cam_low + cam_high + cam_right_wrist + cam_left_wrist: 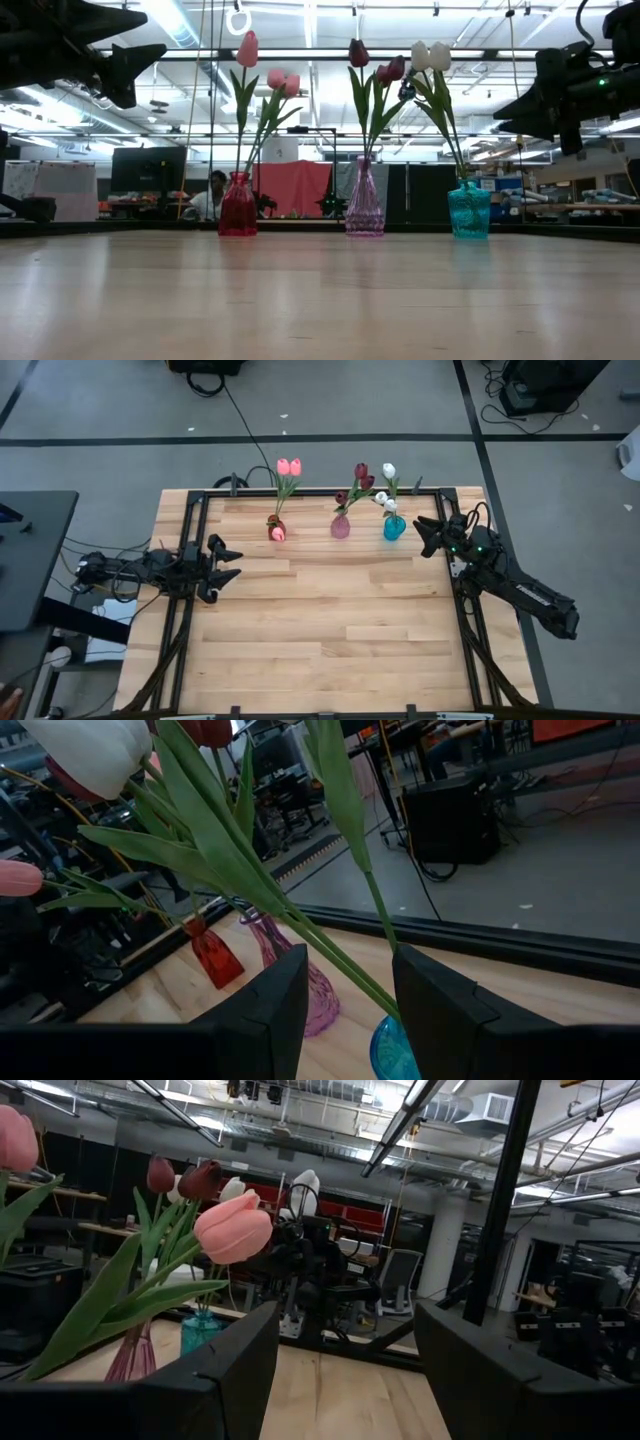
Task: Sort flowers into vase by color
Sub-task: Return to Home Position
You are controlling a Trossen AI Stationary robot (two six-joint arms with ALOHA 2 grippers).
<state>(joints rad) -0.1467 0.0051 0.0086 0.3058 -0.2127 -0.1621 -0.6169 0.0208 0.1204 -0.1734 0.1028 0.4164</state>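
Three vases stand in a row near the table's far edge. The red vase (276, 531) holds pink tulips (289, 466). The pink-purple vase (341, 526) holds dark red tulips (362, 475). The teal vase (394, 527) holds white tulips (387, 484). Each stem sticks into its vase's neck. My left gripper (228, 563) is open and empty at the table's left, above the board. My right gripper (428, 535) is open and empty just right of the teal vase; its fingers (270, 1010) point toward the white tulips' stems (330, 955) without touching them.
A black metal frame (190, 510) runs round the wooden table top. The near half of the board (330, 640) is bare wood. A person shows in the room behind the red vase (212, 190).
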